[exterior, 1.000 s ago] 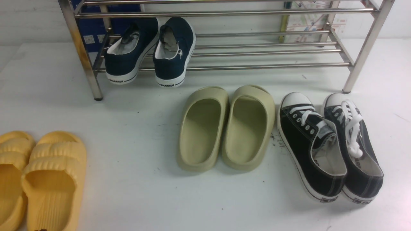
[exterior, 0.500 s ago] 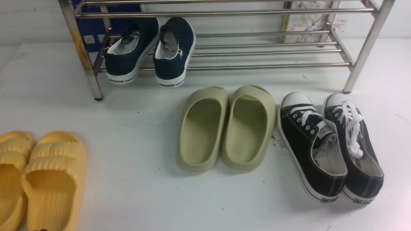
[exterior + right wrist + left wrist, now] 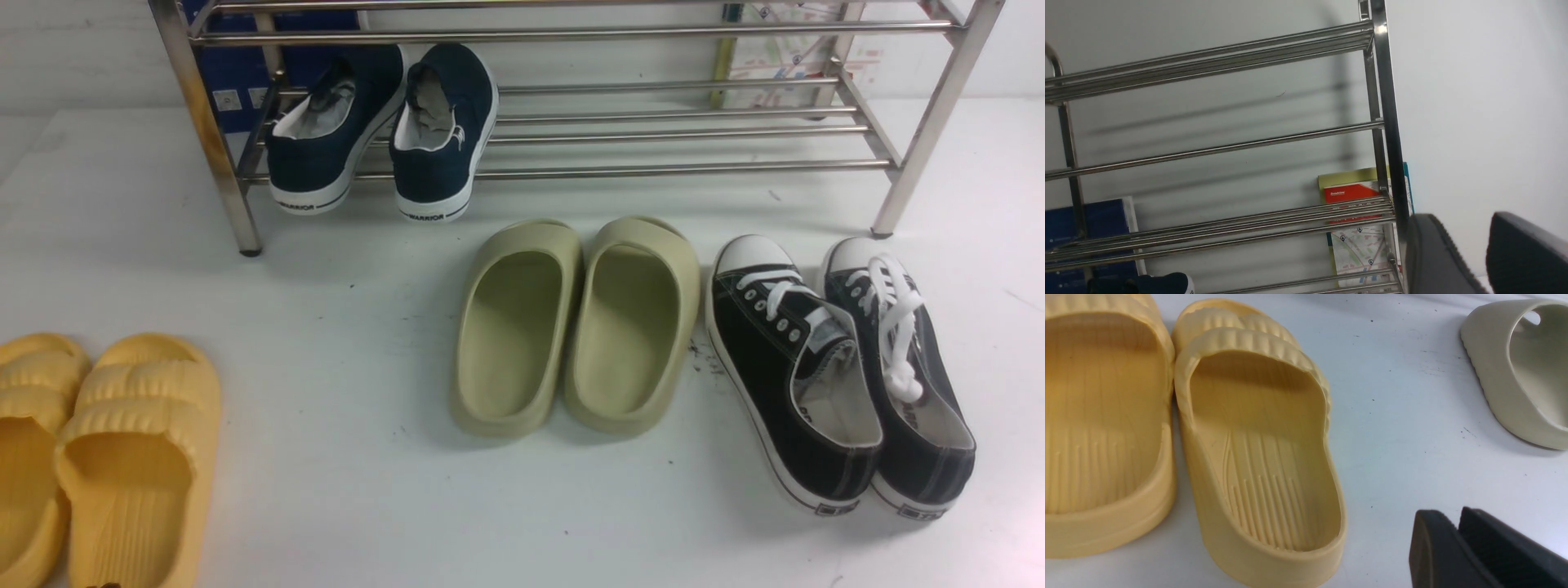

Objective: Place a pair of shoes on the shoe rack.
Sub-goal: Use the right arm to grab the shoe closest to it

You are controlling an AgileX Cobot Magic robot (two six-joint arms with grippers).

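Close to the left wrist camera, the left gripper (image 3: pixel 1447 516) has its dark fingers (image 3: pixel 1431 531) parted by a narrow gap at the tips, with pale surface showing through it. By the right wrist camera, the right gripper (image 3: pixel 1461 222) stands open, its fingers (image 3: pixel 1425 245) well parted and the pale wall (image 3: pixel 1474 122) visible between them. One of those fingers overlaps a leg of the shoe rack in that view; whether they touch, I cannot tell.

Nearest in the front view, two yellow slides (image 3: pixel 151 392) lie at the left on the white surface (image 3: pixel 326 490), touching each other, the outer one cut off by the frame. Toward the right sit the black sneakers (image 3: pixel 784 376), side by side and touching, soles down, white toe caps toward the rack and white laces on top. Between the two pairs, nearer the sneakers, are the olive-green slides (image 3: pixel 514 327), also side by side.

Farther off stands the shoe rack (image 3: pixel 686 170), made of shiny steel tubes. Its lower shelf carries the navy slip-ons (image 3: pixel 441 122) near the left end, heels jutting past the front bar. Behind them is a dark blue box (image 3: pixel 233 90), and behind the rack's right part a map-printed packet (image 3: pixel 775 61).
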